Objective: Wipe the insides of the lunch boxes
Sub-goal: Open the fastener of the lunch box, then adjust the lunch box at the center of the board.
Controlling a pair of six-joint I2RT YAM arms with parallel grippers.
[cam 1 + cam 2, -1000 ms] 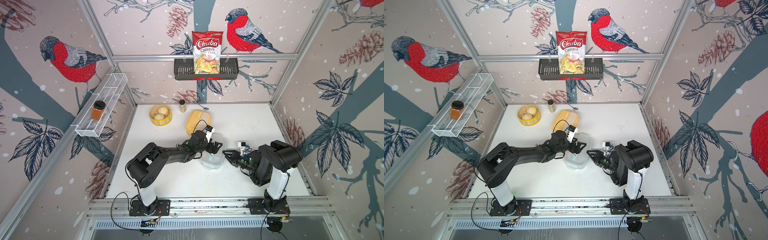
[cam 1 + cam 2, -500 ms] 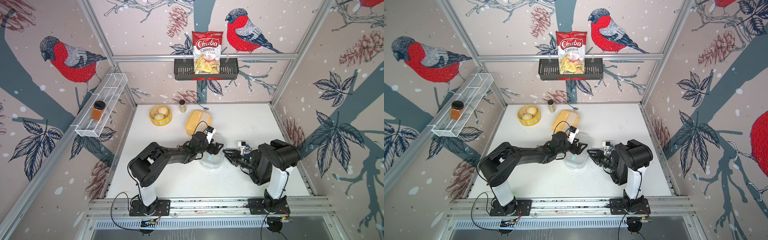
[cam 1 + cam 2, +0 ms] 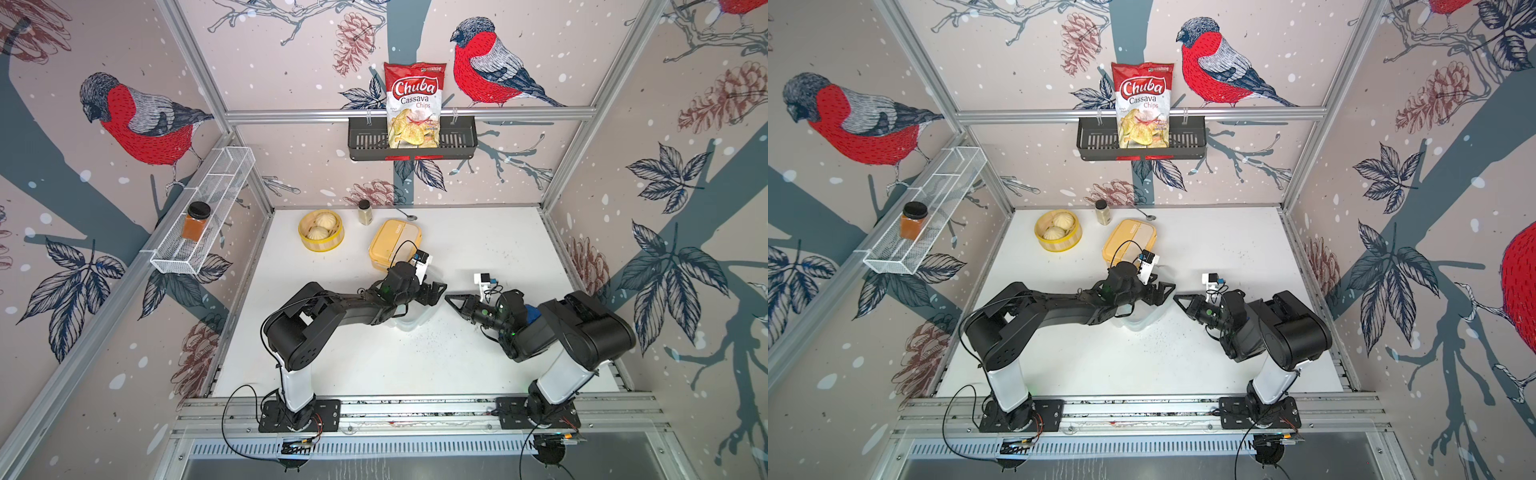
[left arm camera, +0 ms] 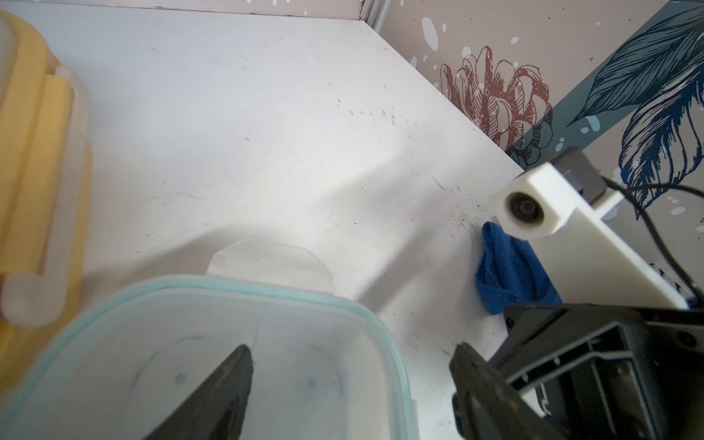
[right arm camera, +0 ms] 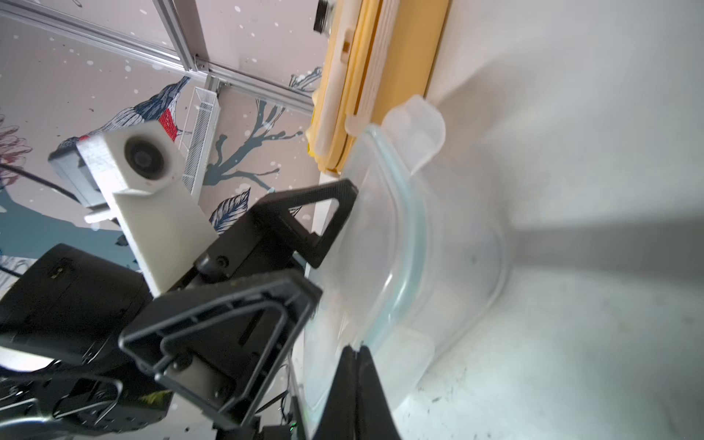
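Your left hand (image 3: 436, 293) is hovering released over the clear lunch box (image 4: 190, 324); your right hand (image 3: 449, 298), clenched, is pointing toward nine o'clock.

Yellow box (image 3: 395, 243), cream lid; just beside it, clear box (image 4: 304, 343), green-rimmed; farther from it, blue cloth (image 4: 503, 274); white table (image 3: 374, 365).

1. the white table top (image 3: 478, 249) is dotted with dark specks (image 3: 436, 332).
2. along its back edge: a round yellow steamer basket (image 3: 322, 248), a small glass spice jar (image 3: 365, 212), a metal spoon (image 3: 409, 216).
3. a lidded yellow rounded rectangular lunch box (image 3: 395, 243) lies near the middle, with a clear rounded plastic lunch box (image 4: 266, 295) with a green-rimmed lid just beside it, nearer the front.
4. a crumpled blue cloth (image 4: 506, 274) lies toward the right side.
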